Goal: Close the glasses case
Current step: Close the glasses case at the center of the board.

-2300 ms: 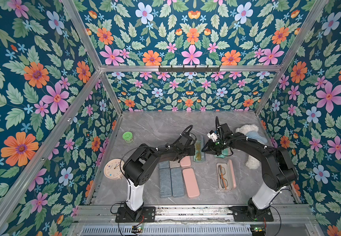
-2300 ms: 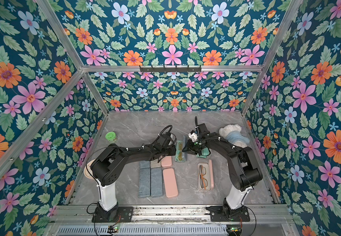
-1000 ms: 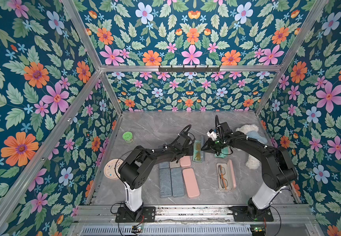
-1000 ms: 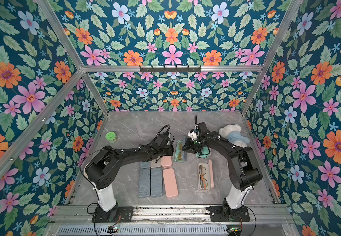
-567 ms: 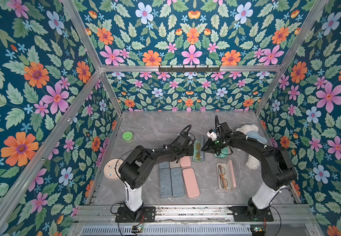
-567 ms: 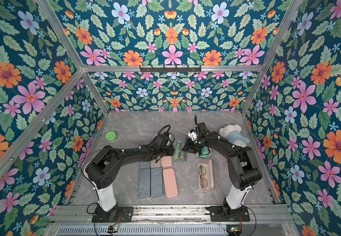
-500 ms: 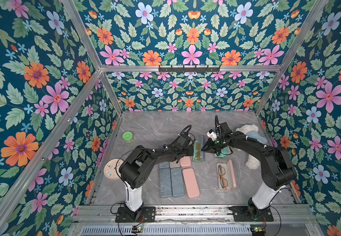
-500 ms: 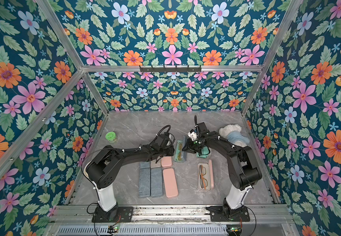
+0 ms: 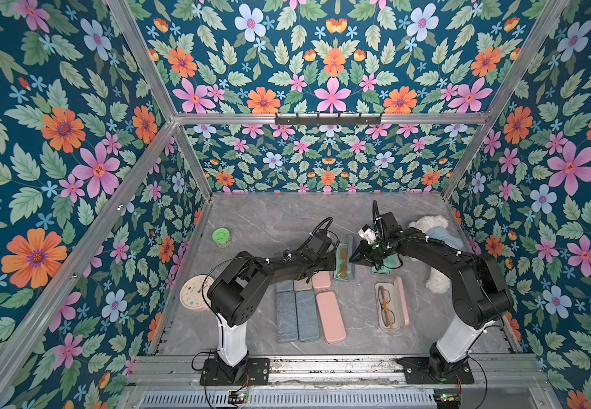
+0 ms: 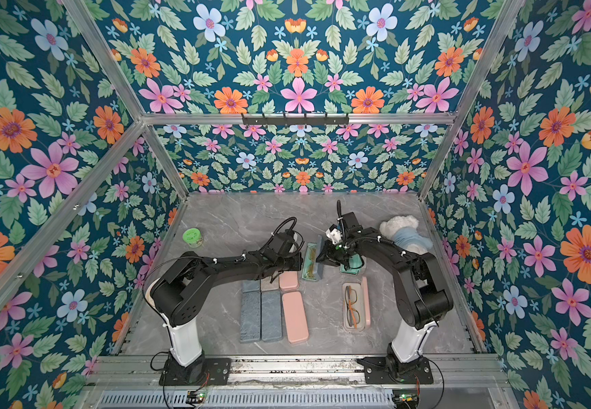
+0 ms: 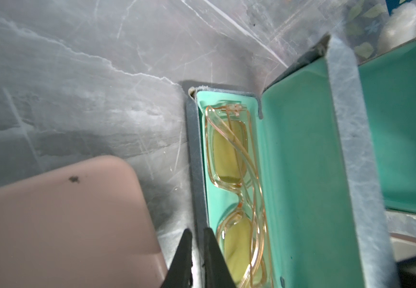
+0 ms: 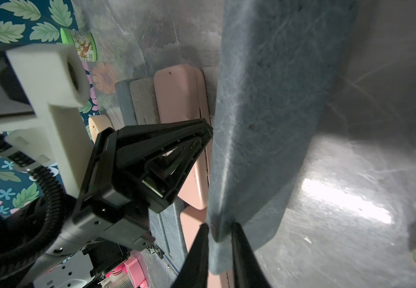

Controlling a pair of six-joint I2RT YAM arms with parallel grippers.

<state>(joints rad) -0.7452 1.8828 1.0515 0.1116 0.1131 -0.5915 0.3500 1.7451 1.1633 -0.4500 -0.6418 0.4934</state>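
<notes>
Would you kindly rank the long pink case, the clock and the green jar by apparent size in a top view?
1. Long pink case.
2. Clock, partly hidden by the left arm.
3. Green jar, smallest, though it sits farther back.

Both top views: even overhead light, sharp, soft shadows on marble tabletop [image 9: 269, 219]. Left wrist view: bright, pale glare on marble, pink case [image 11: 60, 224] soft-focused. Right wrist view: dim, glasses case [image 12: 264, 124] blurred, white glare patch on tabletop, edges bowed.
</notes>
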